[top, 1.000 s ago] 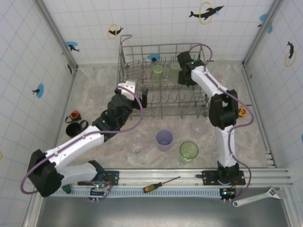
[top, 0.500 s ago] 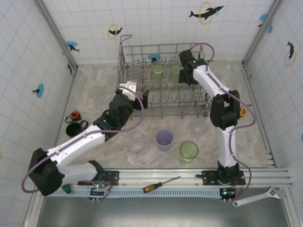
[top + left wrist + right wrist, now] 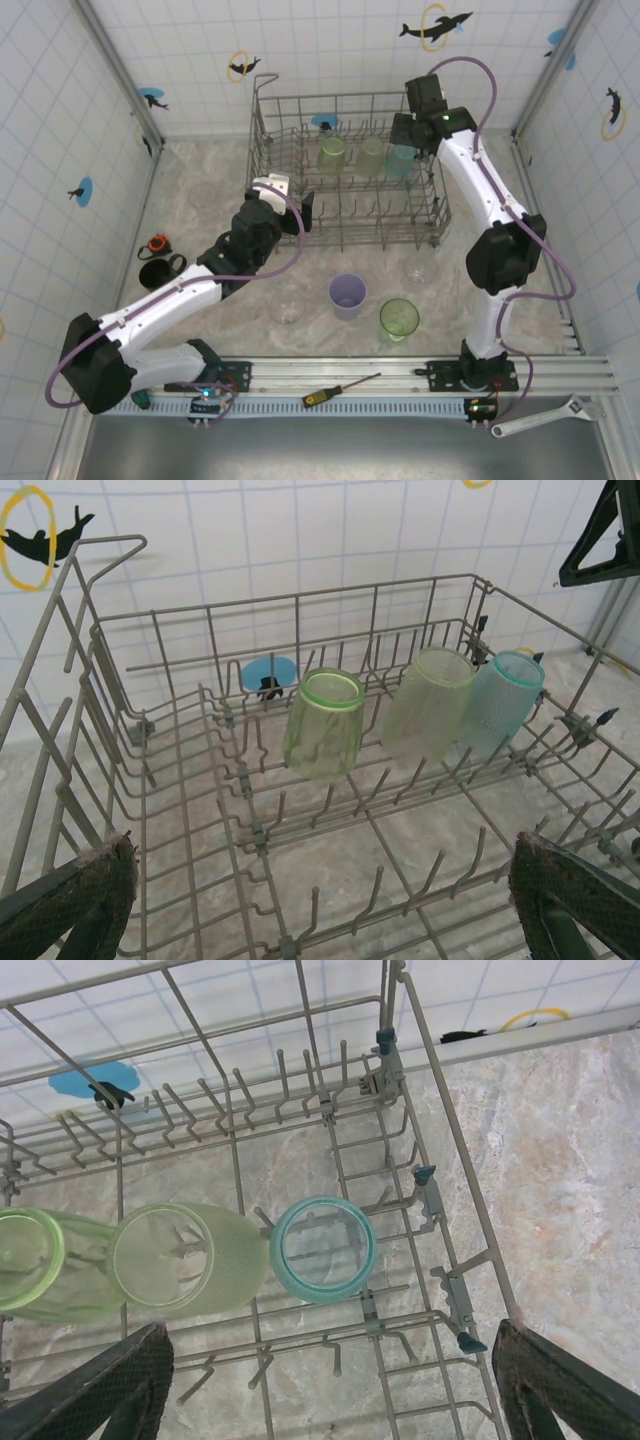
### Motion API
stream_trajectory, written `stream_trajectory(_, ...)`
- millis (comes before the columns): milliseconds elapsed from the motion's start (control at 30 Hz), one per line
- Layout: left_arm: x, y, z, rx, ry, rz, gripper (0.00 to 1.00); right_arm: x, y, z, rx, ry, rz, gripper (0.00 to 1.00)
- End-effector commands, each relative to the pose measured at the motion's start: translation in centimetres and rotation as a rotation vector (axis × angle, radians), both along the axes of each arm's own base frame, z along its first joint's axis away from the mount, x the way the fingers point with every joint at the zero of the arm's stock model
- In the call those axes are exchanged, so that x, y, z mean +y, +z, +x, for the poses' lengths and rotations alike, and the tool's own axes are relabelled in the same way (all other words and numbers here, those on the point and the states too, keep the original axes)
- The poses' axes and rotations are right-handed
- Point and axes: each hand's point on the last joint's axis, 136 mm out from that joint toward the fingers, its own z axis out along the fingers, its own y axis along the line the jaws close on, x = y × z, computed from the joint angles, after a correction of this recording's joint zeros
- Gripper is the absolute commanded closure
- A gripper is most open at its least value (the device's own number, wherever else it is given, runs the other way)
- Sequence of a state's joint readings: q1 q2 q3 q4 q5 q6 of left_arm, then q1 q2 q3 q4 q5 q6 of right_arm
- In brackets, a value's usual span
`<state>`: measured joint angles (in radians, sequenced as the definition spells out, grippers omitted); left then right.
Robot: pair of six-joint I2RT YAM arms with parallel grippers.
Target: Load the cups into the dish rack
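Your right gripper [image 3: 330, 1385] hung spread, empty, over the teal cup [image 3: 323, 1249]; a low sweep could have toppled it or snagged the rack [image 3: 350, 215].

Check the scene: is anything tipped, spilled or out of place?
Nothing spilled or broken. In the dish rack the green cup, pale green cup and teal cup lean in a neat row. Only oddities: a screwdriver and a wrench lying on the near rail.

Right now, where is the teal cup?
In the top view, the teal cup sits inside the dish rack, at the right end of the far row of three, right beside a pale green cup on its left.
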<state>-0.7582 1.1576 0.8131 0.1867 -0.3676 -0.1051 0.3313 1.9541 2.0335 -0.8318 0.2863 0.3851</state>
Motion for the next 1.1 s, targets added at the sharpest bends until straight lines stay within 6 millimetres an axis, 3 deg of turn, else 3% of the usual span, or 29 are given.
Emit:
stream_trajectory(0, 0.6, -0.4, -0.2, 0.009, 0.009, 0.012, 0.02, -0.4, -2.6, 0.5, 0.045, -0.003, -0.005, 0.11)
stream_trajectory(367, 1.2, -0.8, -0.3, 0.014, 0.028, 0.028, 0.02, 0.0, -8.0, 2.8, 0.098, 0.001, 0.008, 0.1)
stream_trajectory(733, 1.2, -1.2, -0.1, 0.024, 0.036, 0.055, 0.02, 0.7, -11.5, 3.8, 0.14, 0.011, 0.032, 0.21)
stream_trajectory(867, 1.4, -1.0, -0.2, 0.026, 0.039, 0.06, 0.02, 0.8, -11.1, 4.0, 0.129, 0.007, 0.047, 0.21)
stream_trajectory(1067, 1.8, -0.2, -0.7, 0.025, 0.046, 0.03, 0.02, 0.6, -6.2, 3.1, 0.041, 0.014, 0.072, 0.2)
